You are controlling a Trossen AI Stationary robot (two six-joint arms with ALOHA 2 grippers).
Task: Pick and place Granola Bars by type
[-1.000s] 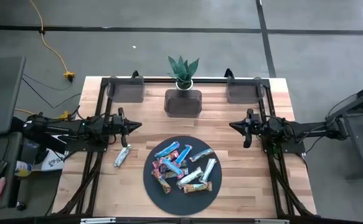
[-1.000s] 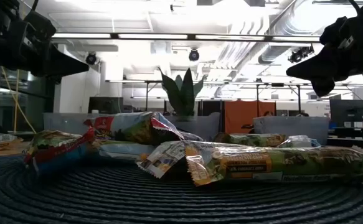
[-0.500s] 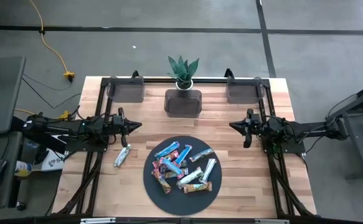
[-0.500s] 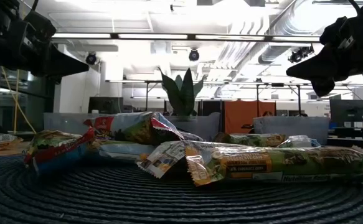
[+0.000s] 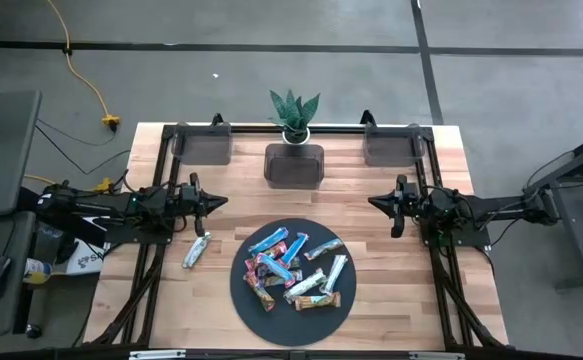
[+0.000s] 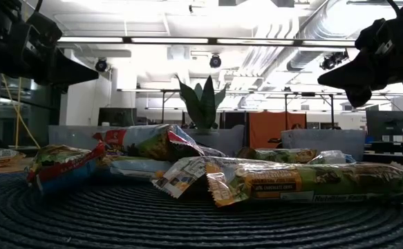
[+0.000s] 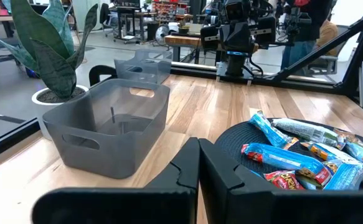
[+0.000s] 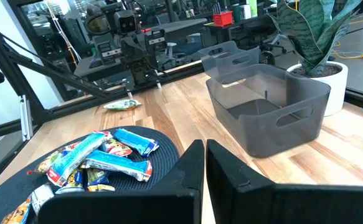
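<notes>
Nothing on the table has shifted over the last second: both arms hang exactly where they were, and only a person's hand at the far left edge of the high view has gone from sight. I have the left gripper (image 5: 214,203) poised above the bare wood on its side of the table (image 5: 391,300), fingers pressed together and carrying nothing, as my left wrist view confirms. Across from it the right gripper (image 5: 381,204) sits the same way, clenched on nothing. Most of the granola bars (image 5: 296,268) lie heaped on the round dark mat (image 5: 241,290) toward the front of the table, roughly midway between my two arms, blue ones uppermost, with red, silver-green and brown-orange wrappers tangled under them. One silver-green stray bar (image 5: 196,250) lies alone on the wood just off the mat, on the left arm's side. That is the relation I judge the next move to turn on: the stray lies close in front of the left gripper, well apart from the right one, with its long axis running at a slant, nearly front to back. So the left arm is the natural pick, and I expect to turn the wrist so the fingers close across the narrow width. Three grey bins (image 5: 294,165) and a potted plant (image 5: 294,113) wait along the back edge.
</notes>
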